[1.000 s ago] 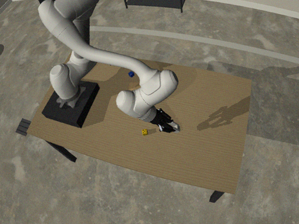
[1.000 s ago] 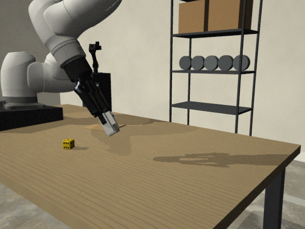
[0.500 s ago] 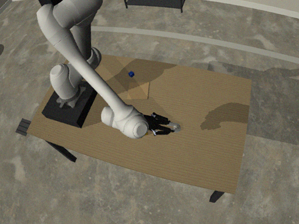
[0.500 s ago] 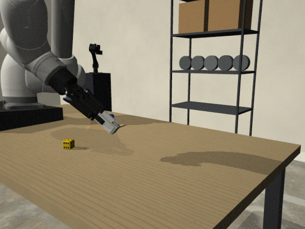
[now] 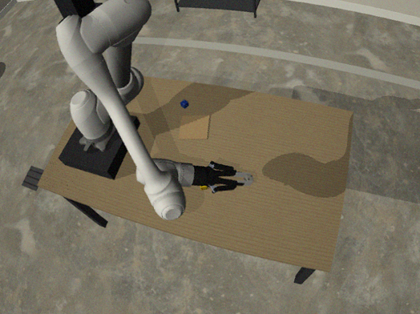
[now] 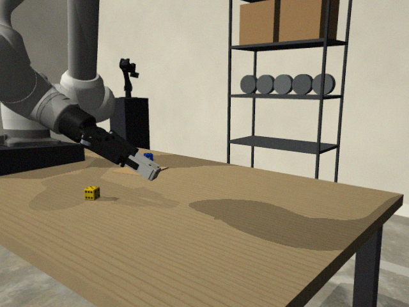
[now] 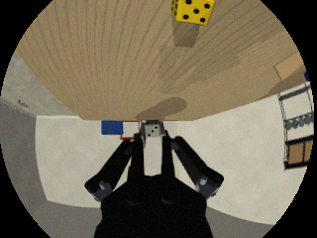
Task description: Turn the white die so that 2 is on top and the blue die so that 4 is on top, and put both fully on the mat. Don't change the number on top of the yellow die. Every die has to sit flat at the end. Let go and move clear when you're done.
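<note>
My gripper (image 5: 245, 178) (image 6: 152, 173) (image 7: 153, 127) is shut on the white die (image 7: 152, 130), above the table and tilted well over, pointing towards the table's far end. The die's face in the wrist view seems to show three pips. The yellow die (image 5: 203, 187) (image 6: 91, 193) (image 7: 194, 11) sits flat on the table with 5 on top, partly under the gripper in the top view. The blue die (image 5: 183, 103) (image 6: 148, 156) (image 7: 307, 75) is on the table beyond the mat (image 5: 194, 129) (image 6: 123, 171) (image 7: 289, 67), off it; its top number is not readable.
The wooden table (image 5: 274, 135) (image 6: 198, 264) carries the arm's black base block (image 5: 89, 161) (image 6: 39, 160) at one end. A shelf rack (image 5: 218, 0) (image 6: 284, 145) stands on the floor behind the table. A black pedestal (image 6: 131, 122) stands behind the arm.
</note>
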### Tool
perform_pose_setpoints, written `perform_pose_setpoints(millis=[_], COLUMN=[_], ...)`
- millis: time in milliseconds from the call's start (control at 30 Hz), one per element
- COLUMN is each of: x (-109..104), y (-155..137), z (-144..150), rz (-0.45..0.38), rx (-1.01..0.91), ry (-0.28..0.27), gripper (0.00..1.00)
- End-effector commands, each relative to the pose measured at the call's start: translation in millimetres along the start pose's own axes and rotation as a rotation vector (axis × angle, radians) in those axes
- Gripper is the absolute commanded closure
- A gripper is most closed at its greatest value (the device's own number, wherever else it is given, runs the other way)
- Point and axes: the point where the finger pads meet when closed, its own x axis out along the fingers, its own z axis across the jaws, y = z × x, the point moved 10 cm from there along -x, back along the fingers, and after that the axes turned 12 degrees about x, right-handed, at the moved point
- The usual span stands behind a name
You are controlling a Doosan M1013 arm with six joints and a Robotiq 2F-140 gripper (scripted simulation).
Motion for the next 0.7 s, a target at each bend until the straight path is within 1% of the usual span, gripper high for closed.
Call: perform_pose_setpoints(millis=[0,367,433,667], x=[0.7,15.4,15.4,26.0], y=[4.9,31.6,31.6,50.9], z=[-2.1,-7.8,-7.8,-11.9], rz=[-0.006,-0.006,-0.006,-0.006], rx=[0.005,0.005,0.005,0.005], ry=[0.004,0.004,0.004,0.004], gripper=[0.76,0.76,0.76,0.76])
